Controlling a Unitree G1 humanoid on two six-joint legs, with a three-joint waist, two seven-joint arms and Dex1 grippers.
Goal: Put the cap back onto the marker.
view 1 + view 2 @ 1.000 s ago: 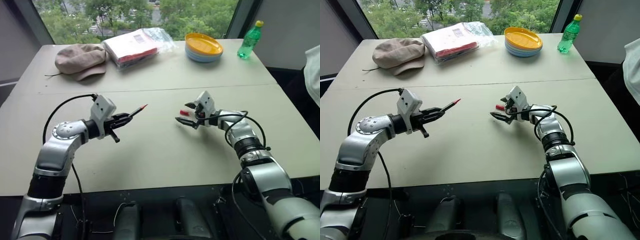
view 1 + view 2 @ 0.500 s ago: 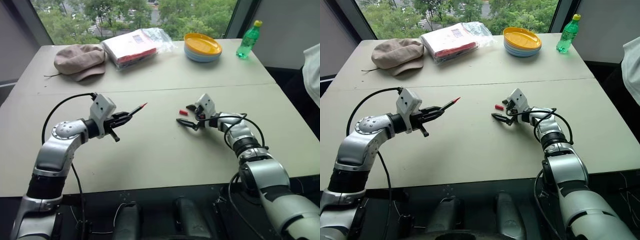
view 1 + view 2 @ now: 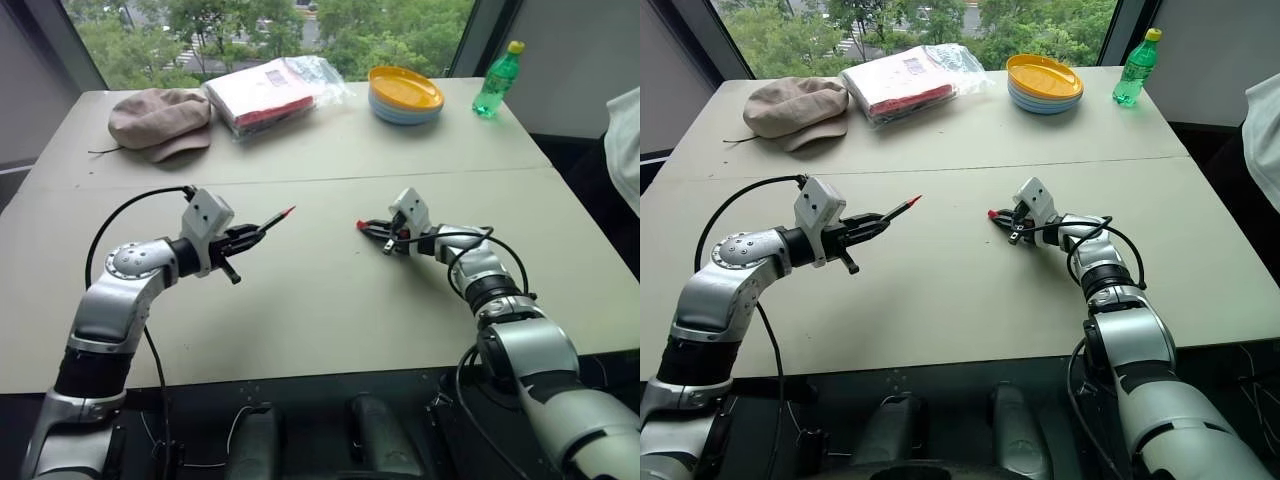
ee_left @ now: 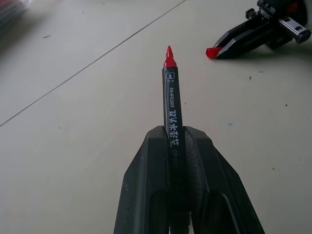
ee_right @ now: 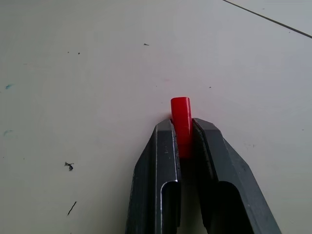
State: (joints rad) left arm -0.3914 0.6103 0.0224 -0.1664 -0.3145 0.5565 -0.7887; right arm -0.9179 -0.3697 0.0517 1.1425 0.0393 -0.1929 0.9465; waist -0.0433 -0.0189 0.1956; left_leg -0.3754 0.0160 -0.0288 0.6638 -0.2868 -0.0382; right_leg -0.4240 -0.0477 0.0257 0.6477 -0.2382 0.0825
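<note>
While the two arms sit apart over the table (image 3: 320,300), each one carries one half of the job. The left gripper (image 3: 243,237) is clamped on the black barrel of the marker (image 4: 171,105), gripping it well back from the bare red tip, so the writing end sticks out free and points toward the other arm. That hold looks chosen so a cap can slide on without meeting the fingers.

Taking the marker as the landmark: the cap (image 5: 182,124) lies to its right, well apart from the tip and low at the tabletop. It sits pinched between the fingers of the right gripper (image 3: 377,231), which have drawn in narrow around it. About half of the red cylinder pokes out past the fingertips. I cannot tell which end of the cap is the open one.

By my reading, the cap has been seized but not yet carried across, and the capping itself is not begun. The next move would call for lining the cap's mouth up with the tip; a small piece held this shallowly might twist or slip.
</note>
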